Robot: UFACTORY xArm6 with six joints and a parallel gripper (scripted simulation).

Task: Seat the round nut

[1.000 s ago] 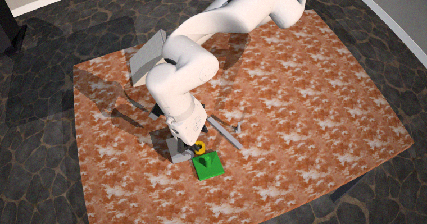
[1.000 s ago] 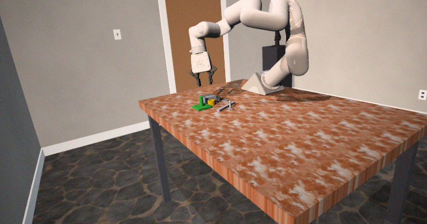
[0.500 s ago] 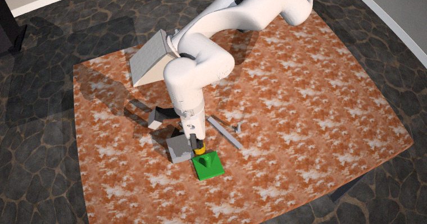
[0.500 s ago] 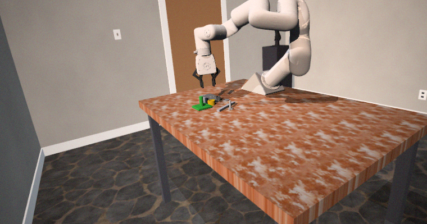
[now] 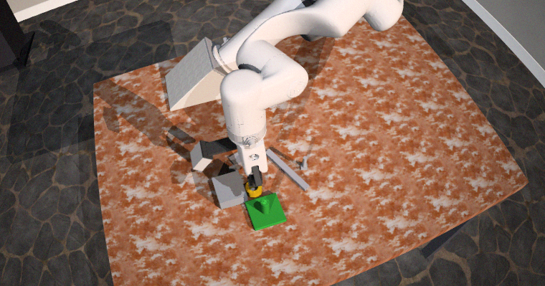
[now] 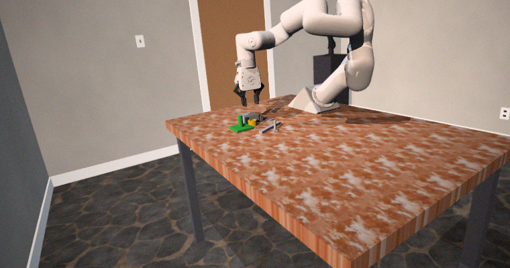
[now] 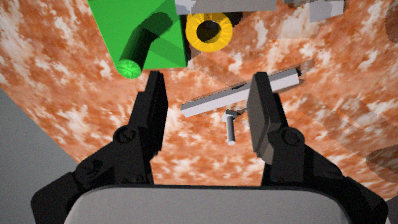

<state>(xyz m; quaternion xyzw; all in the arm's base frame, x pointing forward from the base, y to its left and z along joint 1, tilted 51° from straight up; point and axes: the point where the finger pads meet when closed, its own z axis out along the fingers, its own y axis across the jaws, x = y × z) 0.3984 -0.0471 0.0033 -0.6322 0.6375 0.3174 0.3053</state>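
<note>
The yellow round nut (image 5: 253, 189) lies flat on the table between a grey block and the green base; it also shows in the exterior view (image 6: 252, 122) and the wrist view (image 7: 209, 32). The green square base (image 5: 265, 211) carries an upright round green peg (image 5: 262, 204), seen also in the exterior view (image 6: 239, 120) and the wrist view (image 7: 138, 48). My gripper (image 6: 249, 101) hangs well above these parts, pointing down, open and empty. In the wrist view its fingers frame a long grey bar and a small grey pin below the nut.
A grey block (image 5: 228, 188) touches the nut's left side. Another grey block lies behind it. A long grey bar (image 5: 287, 169) with a small grey pin (image 5: 302, 163) lies to the right. The table's near-left edge is close to the base.
</note>
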